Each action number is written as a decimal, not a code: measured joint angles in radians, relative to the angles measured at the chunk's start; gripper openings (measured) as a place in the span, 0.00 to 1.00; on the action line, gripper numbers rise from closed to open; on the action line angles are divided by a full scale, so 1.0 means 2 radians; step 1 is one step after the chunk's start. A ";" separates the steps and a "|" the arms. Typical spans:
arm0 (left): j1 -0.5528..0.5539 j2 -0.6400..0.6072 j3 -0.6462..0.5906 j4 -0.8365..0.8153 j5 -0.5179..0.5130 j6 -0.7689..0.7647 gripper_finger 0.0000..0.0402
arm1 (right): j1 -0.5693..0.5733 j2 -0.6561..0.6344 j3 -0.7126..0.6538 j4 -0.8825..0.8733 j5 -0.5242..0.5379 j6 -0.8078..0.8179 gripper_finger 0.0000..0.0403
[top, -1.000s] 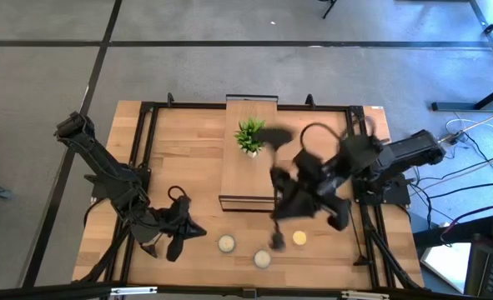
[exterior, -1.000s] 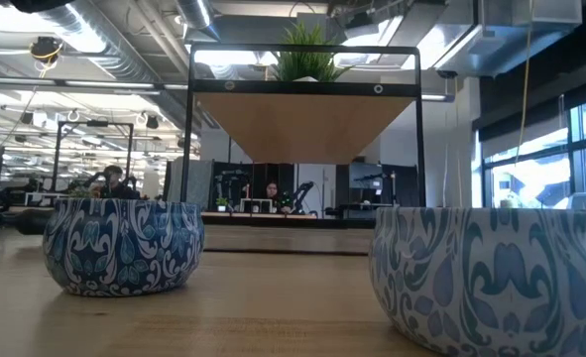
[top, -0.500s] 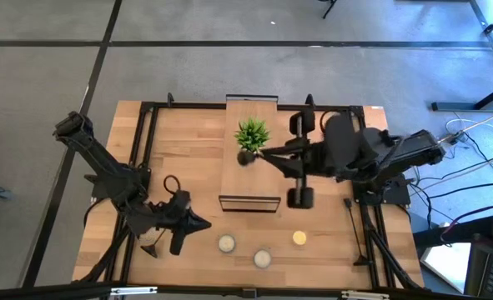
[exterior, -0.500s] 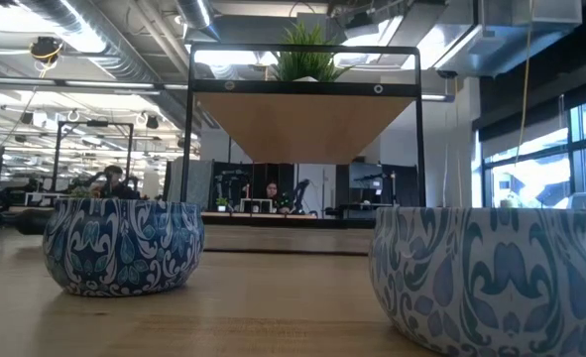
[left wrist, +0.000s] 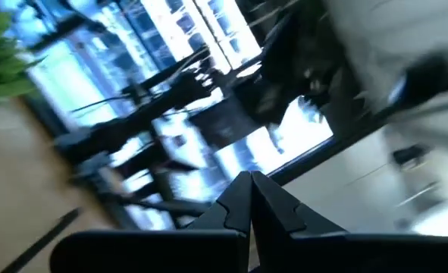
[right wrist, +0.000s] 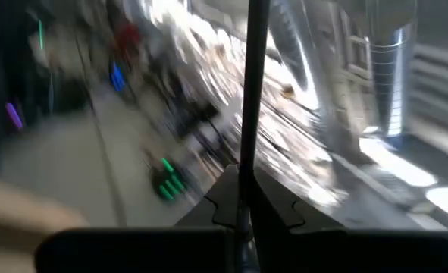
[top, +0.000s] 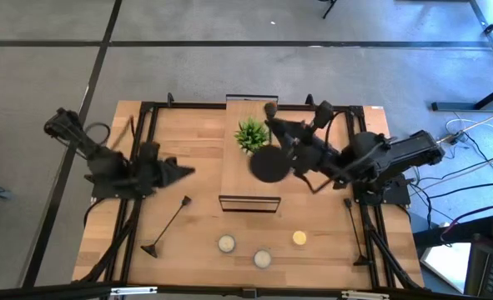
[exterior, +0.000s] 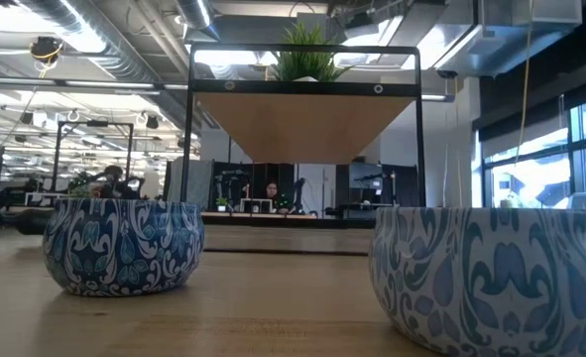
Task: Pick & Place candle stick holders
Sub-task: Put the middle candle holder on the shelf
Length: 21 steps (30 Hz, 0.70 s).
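- One candle holder (top: 166, 225) lies flat on the table's (top: 188, 167) left front part, its round base toward the front edge and its rod slanting back toward the middle; nothing touches it.
- A second holder (top: 269, 164) is clamped in the right gripper (top: 300, 160), held above the shelf (top: 248, 179) with its round base showing as a dark disc just beside the plant (top: 250, 133); its rod (right wrist: 250, 98) runs straight up between the closed fingers in the right wrist view.
- A third holder lies on the table's right front part, beside the right frame rail.
- The left gripper (top: 179, 171) is raised over the table's left side, fingers pressed together on nothing.
- Three small candles (top: 263, 257) sit near the front edge, apart from the lying holders.
- The low view shows only two blue-patterned tins (exterior: 124, 245), the shelf and plant; no holder or gripper is seen there.
- Both wrist views are smeared; no writing is readable.
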 joint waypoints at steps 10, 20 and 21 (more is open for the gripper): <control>0.190 -0.011 0.000 -0.031 0.250 -0.199 0.00 | -0.007 0.006 0.000 -0.169 0.054 -0.176 0.05; 0.338 0.025 -0.001 -0.054 0.520 -0.345 0.08 | 0.002 0.046 0.000 -0.217 0.001 -0.216 0.05; 0.345 0.028 0.000 -0.040 0.532 -0.351 0.11 | 0.003 0.050 0.000 -0.221 -0.001 -0.209 0.05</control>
